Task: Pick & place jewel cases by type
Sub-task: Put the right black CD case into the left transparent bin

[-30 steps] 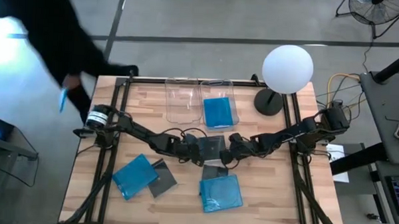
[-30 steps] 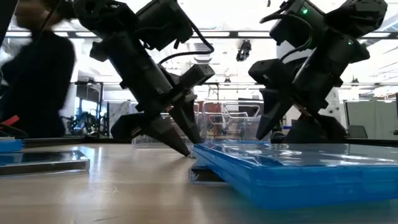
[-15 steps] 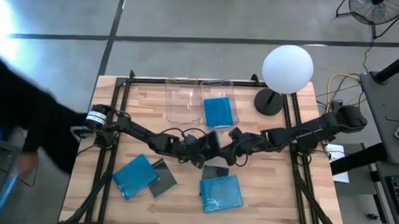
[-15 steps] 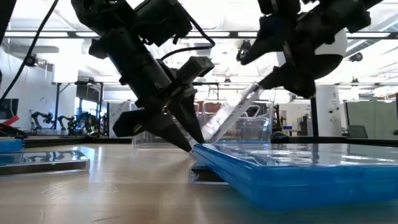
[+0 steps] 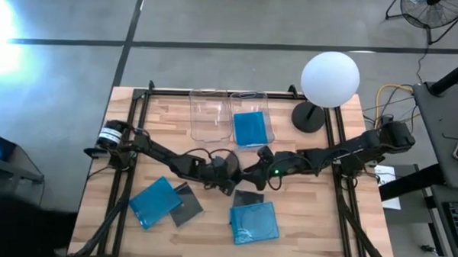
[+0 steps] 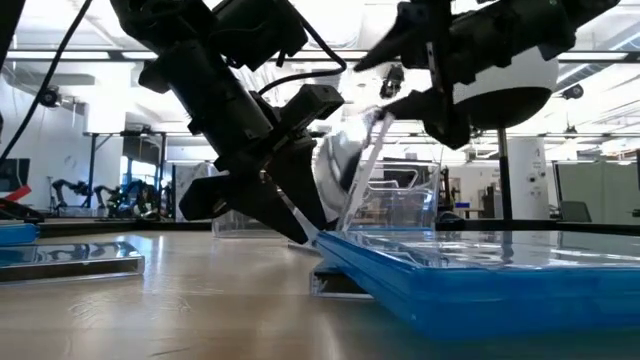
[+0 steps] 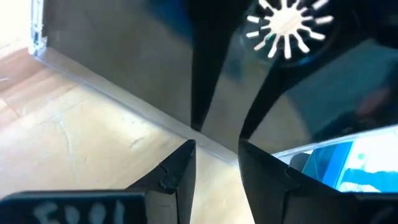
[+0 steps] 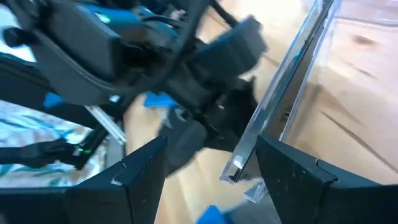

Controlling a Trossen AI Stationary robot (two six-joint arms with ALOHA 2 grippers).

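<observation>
A dark jewel case stands steeply tilted in the middle of the table, its lower edge on the wood. My left gripper, fingers a little apart, sits low at that lower edge. My right gripper is open at the case's raised upper edge. One blue case lies in the right bin. A blue case and a dark one lie near left. Another blue case rests partly on a dark case. My left gripper comes slanting down from the table's left, and its fingertips meet the case's lower edge where it rests on the table. My right gripper has the case's upper edge between its open fingers, close against one finger. The case leans tilted there, lower edge on the table.
Two clear bins stand at the far edge; the left bin holds nothing. A lamp with a white globe stands far right. In the low view the blue case fills the near foreground. Bare wood lies near left and near right.
My right gripper rose and moved toward the table's left, tipping the dark case from nearly flat to steeply tilted. Its upper edge went up while its lower edge stayed at my left fingertips. A person at the table's left side walked toward the near left corner.
</observation>
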